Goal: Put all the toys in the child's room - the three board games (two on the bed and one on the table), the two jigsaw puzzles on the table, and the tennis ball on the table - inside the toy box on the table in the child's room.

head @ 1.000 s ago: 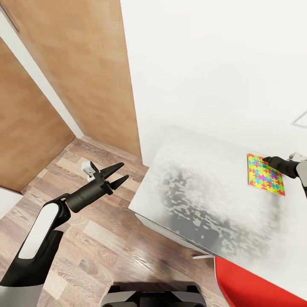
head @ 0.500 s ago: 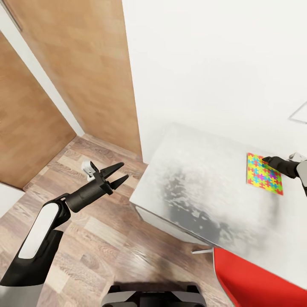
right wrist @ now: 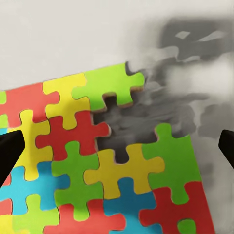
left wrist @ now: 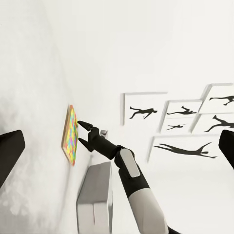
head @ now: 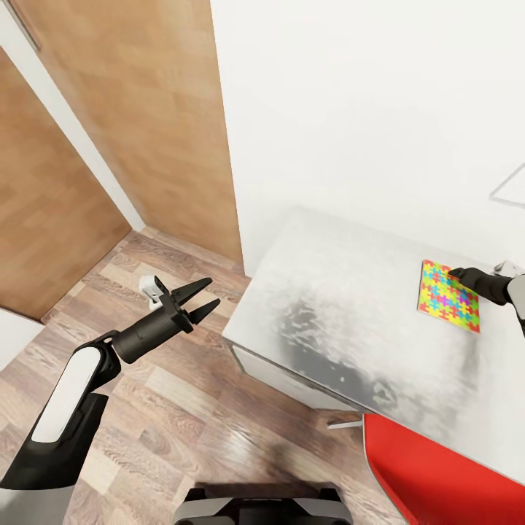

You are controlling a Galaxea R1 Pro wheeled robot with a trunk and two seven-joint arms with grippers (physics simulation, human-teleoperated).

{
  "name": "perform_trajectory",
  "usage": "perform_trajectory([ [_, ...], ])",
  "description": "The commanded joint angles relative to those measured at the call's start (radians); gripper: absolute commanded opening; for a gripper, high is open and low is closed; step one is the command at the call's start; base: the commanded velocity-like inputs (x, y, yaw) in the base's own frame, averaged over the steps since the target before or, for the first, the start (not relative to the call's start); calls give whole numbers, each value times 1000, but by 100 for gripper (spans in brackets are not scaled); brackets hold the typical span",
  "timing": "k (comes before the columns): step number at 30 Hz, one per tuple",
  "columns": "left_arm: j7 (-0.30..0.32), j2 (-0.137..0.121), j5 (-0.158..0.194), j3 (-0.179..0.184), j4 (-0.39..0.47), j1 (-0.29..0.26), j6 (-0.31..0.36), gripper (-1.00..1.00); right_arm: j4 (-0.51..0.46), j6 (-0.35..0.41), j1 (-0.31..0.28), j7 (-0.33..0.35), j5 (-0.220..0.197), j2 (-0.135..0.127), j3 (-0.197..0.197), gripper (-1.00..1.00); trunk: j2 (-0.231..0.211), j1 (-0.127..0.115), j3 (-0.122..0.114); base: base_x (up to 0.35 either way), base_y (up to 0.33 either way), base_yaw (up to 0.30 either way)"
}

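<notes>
A jigsaw puzzle (head: 446, 295), a thin square of yellow, pink, green and blue pieces, lies flat on the light grey table (head: 343, 306) near the wall. My right gripper (head: 458, 275) hovers open at its far edge. In the left wrist view both fingers of the right gripper (left wrist: 82, 132) point at the puzzle (left wrist: 71, 134), spread apart. Seen from the right wrist, the puzzle (right wrist: 73, 170) lies close below, with a gap of about three pieces showing the table. My left gripper (head: 201, 295) is open and holds nothing, above the plank floor left of the table.
A red seat (head: 430, 481) stands by the table's front edge. A wooden door (head: 146, 109) and white wall close the left and back. A light grey box shape (left wrist: 95, 195) stands on the table beside my right arm. Black player prints (left wrist: 146, 112) hang beyond.
The whole picture has drifted slightly, so the camera moved. Both grippers keep their pose and the puzzle stays where it lay.
</notes>
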State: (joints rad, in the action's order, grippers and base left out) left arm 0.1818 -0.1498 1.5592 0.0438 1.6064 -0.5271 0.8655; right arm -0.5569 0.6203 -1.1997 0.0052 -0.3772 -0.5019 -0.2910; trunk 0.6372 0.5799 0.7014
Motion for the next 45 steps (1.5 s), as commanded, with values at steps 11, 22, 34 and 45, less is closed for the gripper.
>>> perform_trajectory([
  [11, 5, -1, -4, 1, 0, -1, 1, 100, 25, 7, 0, -1, 6, 0, -2, 100, 1, 0, 1, -5, 0, 2],
  [22, 5, -1, -4, 1, 0, -1, 1, 100, 25, 8, 0, -2, 6, 0, -2, 100, 1, 0, -2, -1, 0, 142],
  [34, 5, -1, -4, 1, 0, -1, 1, 100, 25, 9, 0, -1, 6, -1, -2, 100, 1, 0, -3, -28, 0, 77],
  [45, 5, -1, -4, 1, 0, -1, 1, 100, 25, 9, 0, -1, 6, -3, -2, 100, 1, 0, -4, -252, 0, 9],
])
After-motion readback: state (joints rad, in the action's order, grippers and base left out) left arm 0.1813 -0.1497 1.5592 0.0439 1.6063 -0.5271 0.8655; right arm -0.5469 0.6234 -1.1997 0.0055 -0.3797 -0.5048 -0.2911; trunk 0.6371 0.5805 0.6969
